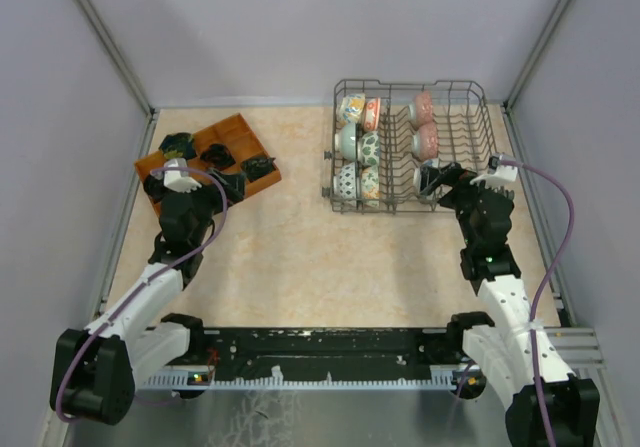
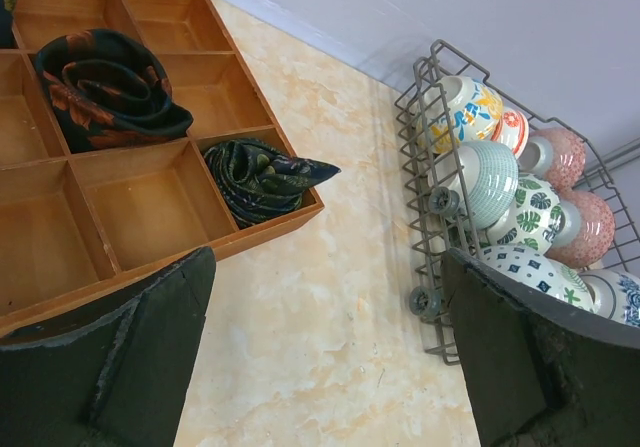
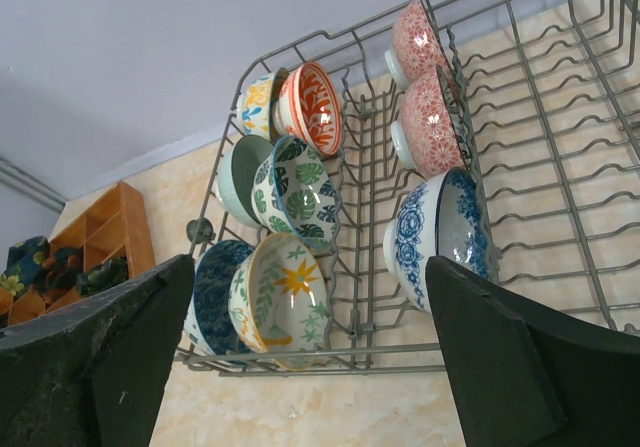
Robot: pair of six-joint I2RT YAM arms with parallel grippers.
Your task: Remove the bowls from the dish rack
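The grey wire dish rack (image 1: 470,87) stands at the back right. Several bowls stand on edge in it. In the right wrist view I see a blue floral bowl (image 3: 425,232), two pink bowls (image 3: 428,119), an orange bowl (image 3: 312,107), a green leaf bowl (image 3: 300,189), a pale teal bowl (image 3: 235,172) and a yellow-flower bowl (image 3: 280,292). My right gripper (image 3: 310,362) is open and empty just outside the rack's front edge, in line with the blue floral bowl (image 1: 428,175). My left gripper (image 2: 330,367) is open and empty over bare table by the tray's near corner.
A brown wooden compartment tray (image 1: 237,130) lies at the back left, with dark folded cloths (image 2: 110,87) in some cells. My left gripper (image 1: 232,185) hovers at its near corner. Grey walls enclose the table on three sides.
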